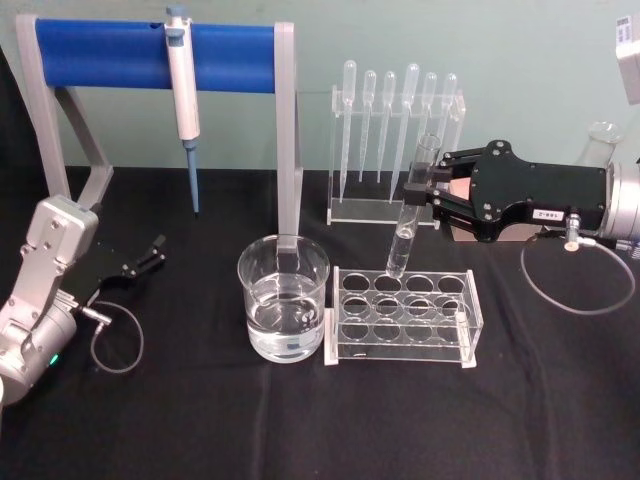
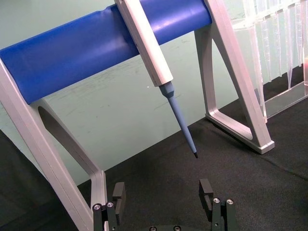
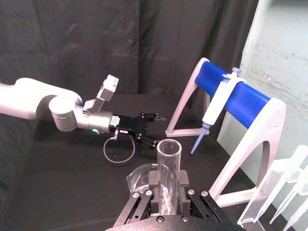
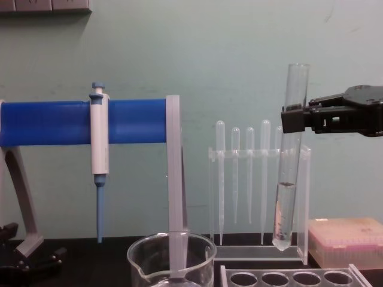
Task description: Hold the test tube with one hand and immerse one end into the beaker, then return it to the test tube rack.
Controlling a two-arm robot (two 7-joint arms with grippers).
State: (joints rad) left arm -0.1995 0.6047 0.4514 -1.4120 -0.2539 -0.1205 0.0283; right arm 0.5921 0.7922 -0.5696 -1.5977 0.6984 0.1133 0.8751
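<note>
My right gripper [image 1: 419,190] is shut on the test tube [image 1: 408,221], a clear glass tube with a little liquid at its bottom. The tube hangs slightly tilted, its lower end just above a back hole of the clear tube rack [image 1: 402,316]. In the chest view the tube [image 4: 289,173] is clear of the rack and held near its top by the gripper [image 4: 296,118]. The beaker [image 1: 283,297], holding water, stands on the black cloth just left of the rack. The right wrist view shows the tube's rim [image 3: 169,150] between the fingers. My left gripper [image 1: 152,254] rests open at the far left.
A blue-barred stand [image 1: 155,55] with a hanging pipettor [image 1: 183,95] stands behind the beaker. A clear holder of plastic pipettes [image 1: 395,145] is behind the rack. A pink box [image 4: 347,239] sits at the right.
</note>
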